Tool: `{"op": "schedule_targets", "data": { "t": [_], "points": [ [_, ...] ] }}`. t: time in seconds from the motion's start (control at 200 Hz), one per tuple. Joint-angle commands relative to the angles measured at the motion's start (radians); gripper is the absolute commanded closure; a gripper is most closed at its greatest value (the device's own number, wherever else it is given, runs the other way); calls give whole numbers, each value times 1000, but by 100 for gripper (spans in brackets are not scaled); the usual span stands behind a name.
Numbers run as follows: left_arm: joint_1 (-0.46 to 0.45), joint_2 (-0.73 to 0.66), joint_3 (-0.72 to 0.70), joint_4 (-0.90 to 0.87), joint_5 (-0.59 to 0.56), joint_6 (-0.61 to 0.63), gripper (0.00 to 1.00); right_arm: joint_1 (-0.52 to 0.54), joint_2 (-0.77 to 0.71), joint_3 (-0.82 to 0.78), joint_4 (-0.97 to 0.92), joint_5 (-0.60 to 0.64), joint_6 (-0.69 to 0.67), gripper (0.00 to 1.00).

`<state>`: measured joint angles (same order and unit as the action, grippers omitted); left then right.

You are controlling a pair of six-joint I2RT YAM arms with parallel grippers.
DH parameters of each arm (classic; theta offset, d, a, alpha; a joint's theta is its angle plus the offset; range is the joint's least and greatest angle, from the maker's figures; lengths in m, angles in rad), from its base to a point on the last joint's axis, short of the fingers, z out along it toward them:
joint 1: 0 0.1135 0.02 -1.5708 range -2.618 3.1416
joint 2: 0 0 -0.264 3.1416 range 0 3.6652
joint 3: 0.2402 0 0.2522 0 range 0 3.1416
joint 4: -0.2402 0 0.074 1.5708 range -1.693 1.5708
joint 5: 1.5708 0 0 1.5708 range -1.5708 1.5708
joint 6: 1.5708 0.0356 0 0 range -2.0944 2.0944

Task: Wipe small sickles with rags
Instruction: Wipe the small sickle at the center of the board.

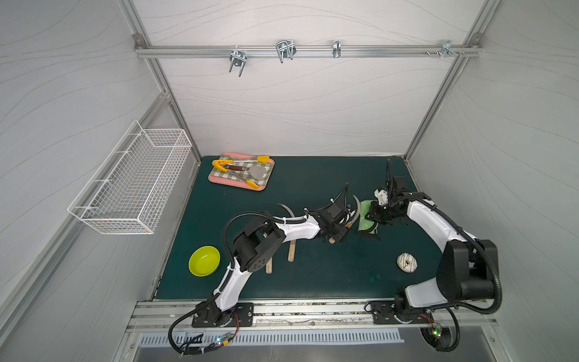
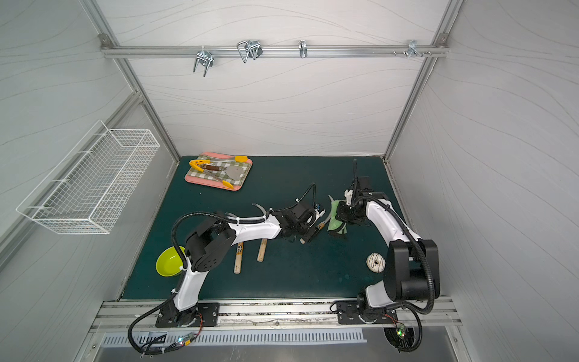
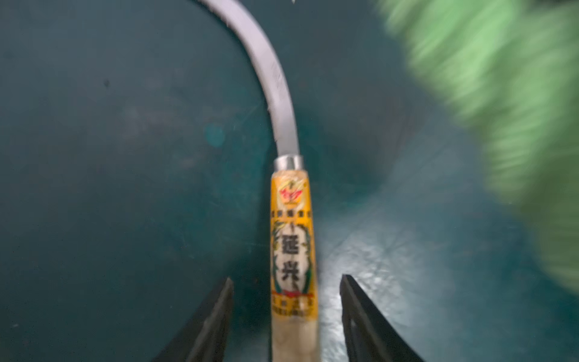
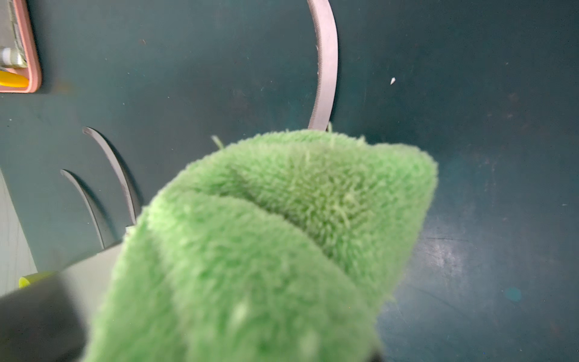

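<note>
**While the rag is pinched, one sickle lies between parted jaws**

Where the green mat (image 1: 313,282) covers the floor, a wire basket (image 1: 131,181) hangs on the left wall and a pink tray (image 1: 216,181) sits at the far left corner. At mid-mat the right gripper (image 1: 376,216) is clamped on the rag (image 4: 282,235), held just beside a curved blade. That blade's sickle (image 3: 293,244) lies with its labelled handle between the fingers of the left gripper (image 3: 287,277), which stand apart, clear on both sides. Two more sickles (image 2: 262,249) lie under the left arm, well apart from the rag.
</note>
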<state>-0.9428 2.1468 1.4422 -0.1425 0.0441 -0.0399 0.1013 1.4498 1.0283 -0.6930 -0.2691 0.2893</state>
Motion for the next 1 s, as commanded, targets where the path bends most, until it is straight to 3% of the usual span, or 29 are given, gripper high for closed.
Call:
{"op": "schedule_targets", "data": {
  "t": [0.0,0.165,0.305,0.37,0.67,0.996],
  "points": [
    [7,38,54,-40,24,30,43,-8,-36,-6,12,-25,-1,83],
    [11,61,66,-45,33,25,55,-9,-29,-14,17,-27,2,83],
    [12,58,49,-37,25,19,89,-9,-26,-12,10,-5,-4,83],
    [12,43,24,-28,18,13,100,-9,-24,-4,4,10,-7,83],
    [10,-137,-230,28,-12,-75,100,6,71,118,-41,32,-19,83],
    [-43,-213,-358,12,-48,-139,100,127,370,437,-144,103,-33,84]
  ]
}}
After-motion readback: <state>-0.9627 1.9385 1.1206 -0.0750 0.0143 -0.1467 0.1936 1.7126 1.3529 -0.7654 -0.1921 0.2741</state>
